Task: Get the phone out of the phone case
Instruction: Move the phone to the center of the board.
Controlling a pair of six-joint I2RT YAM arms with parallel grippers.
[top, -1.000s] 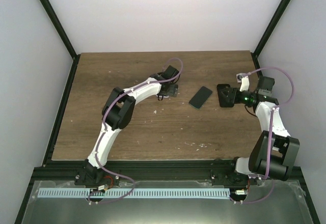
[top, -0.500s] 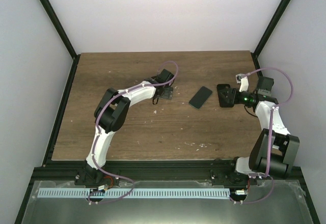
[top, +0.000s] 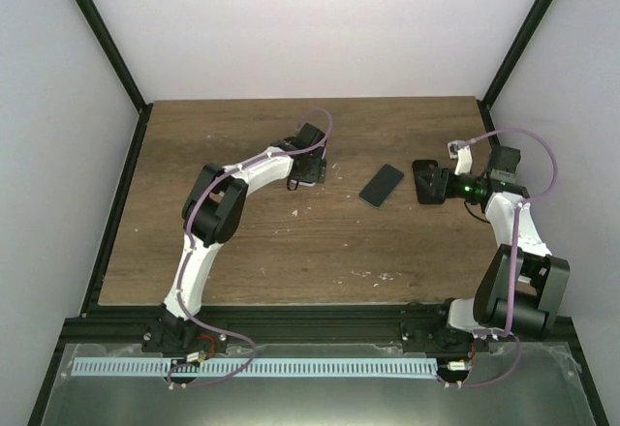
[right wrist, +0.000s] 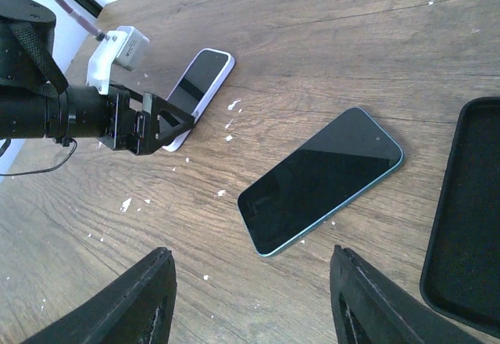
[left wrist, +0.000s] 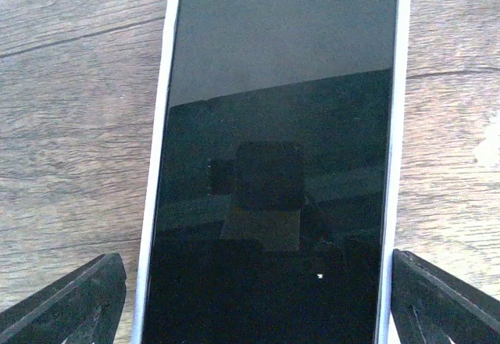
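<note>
The phone [left wrist: 273, 164] lies face up on the table [top: 242, 242], seated in the case [left wrist: 396, 125], whose pale rim shows along both long sides. The left gripper [left wrist: 258, 259] hangs over one end with its jaws wide, one finger just beside each long edge. The right gripper [right wrist: 251, 254] is only partly open and holds nothing, close to a second, teal-rimmed phone [right wrist: 320, 180].

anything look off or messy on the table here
Only small white flecks scattered on the wooden table between the cased phone and the second phone; they look like stray debris.
</note>
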